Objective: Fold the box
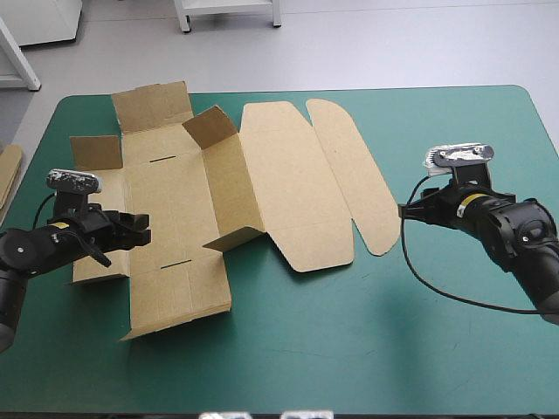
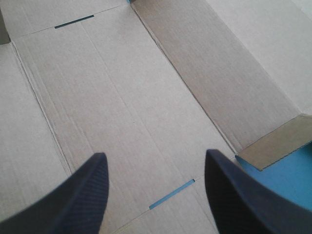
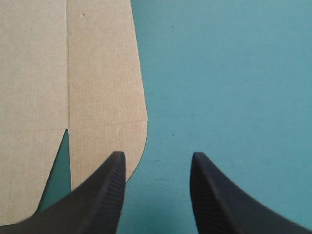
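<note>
- Presently the box (image 1: 218, 201) lies as a mostly flat brown sheet on the table (image 1: 349, 349), toward 9 o'clock of its centre; one long wall (image 1: 231, 188) stands raised along the middle.
- Over the sheet's 9 o'clock side the left end effector (image 2: 154, 153) hovers, fingers wide apart and holding nothing; a tuck slot (image 2: 171, 193) lies just ahead, between them.
- At 3 o'clock the right end effector (image 3: 157, 154), likewise wide and empty, hangs over bare teal-green cover just beside the rounded lid flap (image 3: 97, 73).
- Judged step: raising the 9 o'clock side wall; slip one finger under the outer edge and bend along the scored crease, not across it; the right arm would best press the flat lid so the sheet cannot slide.
</note>
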`<act>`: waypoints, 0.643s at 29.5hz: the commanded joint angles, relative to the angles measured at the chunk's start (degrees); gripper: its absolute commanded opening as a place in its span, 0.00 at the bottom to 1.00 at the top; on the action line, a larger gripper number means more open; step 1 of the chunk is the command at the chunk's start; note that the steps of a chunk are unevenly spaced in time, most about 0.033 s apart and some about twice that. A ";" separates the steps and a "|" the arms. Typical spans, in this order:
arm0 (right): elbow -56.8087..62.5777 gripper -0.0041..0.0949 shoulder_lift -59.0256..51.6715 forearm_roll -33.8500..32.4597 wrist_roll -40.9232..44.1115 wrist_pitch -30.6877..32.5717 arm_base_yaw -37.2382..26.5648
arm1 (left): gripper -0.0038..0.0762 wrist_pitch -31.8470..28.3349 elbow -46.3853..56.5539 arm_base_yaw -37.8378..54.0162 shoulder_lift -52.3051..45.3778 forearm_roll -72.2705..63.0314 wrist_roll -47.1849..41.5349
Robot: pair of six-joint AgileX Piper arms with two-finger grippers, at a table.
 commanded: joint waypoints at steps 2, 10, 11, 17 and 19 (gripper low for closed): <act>-2.10 0.45 -1.08 -0.65 -0.45 -2.92 -0.38 | 0.57 -2.10 -1.84 -0.19 -1.01 -1.83 -0.35; -2.10 0.45 -1.08 -0.65 -0.29 -3.14 -0.38 | 0.57 -1.75 -1.84 -0.19 -1.01 -1.83 -0.51; -2.10 0.45 -1.08 -0.65 -0.29 -3.14 -0.38 | 0.57 -1.75 -1.84 -0.19 -1.01 -1.83 -1.14; -2.10 0.45 -1.08 -0.65 -0.29 -3.14 -0.38 | 0.57 -1.85 -1.84 -0.08 -1.01 -1.83 -4.70; -2.10 0.45 -1.08 -0.65 -0.29 -3.14 -0.38 | 0.57 -1.85 -1.84 -0.08 -1.01 -1.62 -6.09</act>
